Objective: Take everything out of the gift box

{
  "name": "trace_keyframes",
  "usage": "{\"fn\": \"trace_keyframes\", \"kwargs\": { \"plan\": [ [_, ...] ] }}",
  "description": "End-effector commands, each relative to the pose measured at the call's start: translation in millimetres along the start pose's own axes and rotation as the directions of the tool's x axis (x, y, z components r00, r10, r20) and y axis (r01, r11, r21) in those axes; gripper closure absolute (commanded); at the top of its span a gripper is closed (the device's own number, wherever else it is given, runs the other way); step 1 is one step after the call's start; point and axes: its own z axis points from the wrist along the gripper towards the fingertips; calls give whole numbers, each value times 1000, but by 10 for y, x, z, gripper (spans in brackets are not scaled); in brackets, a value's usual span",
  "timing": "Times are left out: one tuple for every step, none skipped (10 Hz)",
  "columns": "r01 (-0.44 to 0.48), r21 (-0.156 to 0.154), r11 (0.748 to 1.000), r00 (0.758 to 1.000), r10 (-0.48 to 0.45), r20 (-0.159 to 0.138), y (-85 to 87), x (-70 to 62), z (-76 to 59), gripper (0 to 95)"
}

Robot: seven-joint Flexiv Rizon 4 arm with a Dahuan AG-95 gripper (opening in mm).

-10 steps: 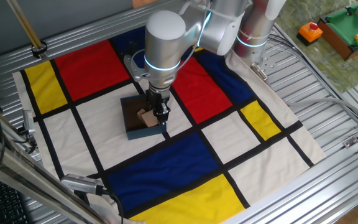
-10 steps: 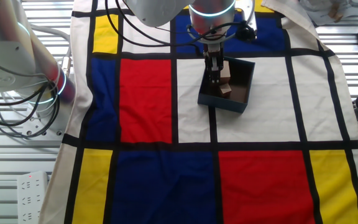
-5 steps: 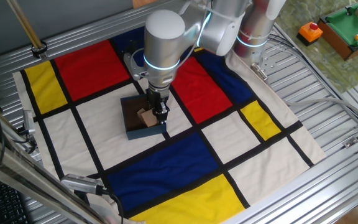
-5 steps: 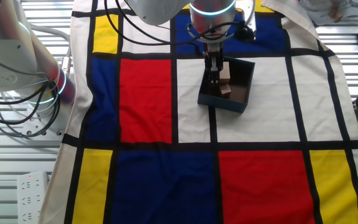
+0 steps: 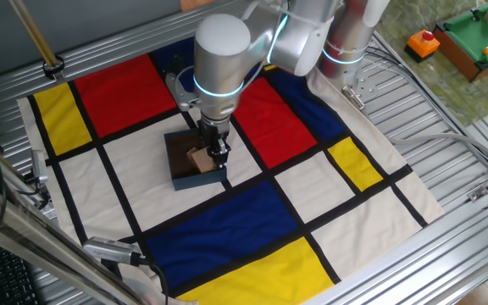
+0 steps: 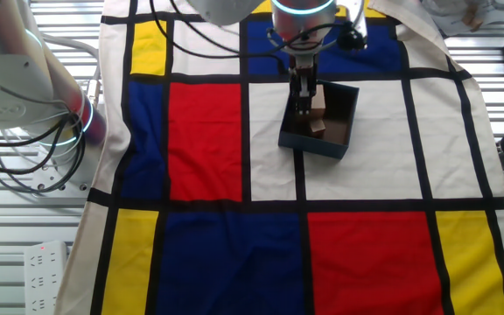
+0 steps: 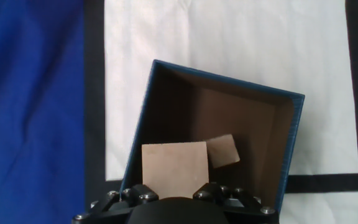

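The navy gift box sits on a white square of the checked cloth; it also shows in the other fixed view and the hand view. My gripper reaches down into it and is shut on the larger tan wooden cube, which fills the gap between the fingers in the hand view. From the side the gripper stands over the box's left half with the cube beside it. The small cube lies on the brown floor just right of the large one.
The box rests on a red, blue, yellow and white cloth over a slatted metal table. An orange object with a red button and a green toy table sit far right. A second robot arm stands at the cloth's side.
The arm has shifted slightly and risen a little over the box. The fingers stay around the larger cube; the box and the small cube have not moved.
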Motion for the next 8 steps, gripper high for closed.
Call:
{"fn": "trace_keyframes", "kwargs": {
  "plan": [
    [10,7,1000,1000,-10,-14,-19,22,-202,950],
    [22,10,1000,1000,-22,-19,-30,37,-335,950],
    [26,9,1000,999,-25,-22,-10,45,-434,950],
    [18,7,1000,1000,-18,-25,46,48,-580,950],
    [10,6,1000,1000,-9,-26,112,36,-721,950],
    [-5,5,1000,1000,5,-25,166,15,-808,950],
    [-29,-2,1000,999,29,-22,240,-31,-892,950],
    [-61,-5,998,998,61,-20,350,-85,-933,950]
  ]
}}
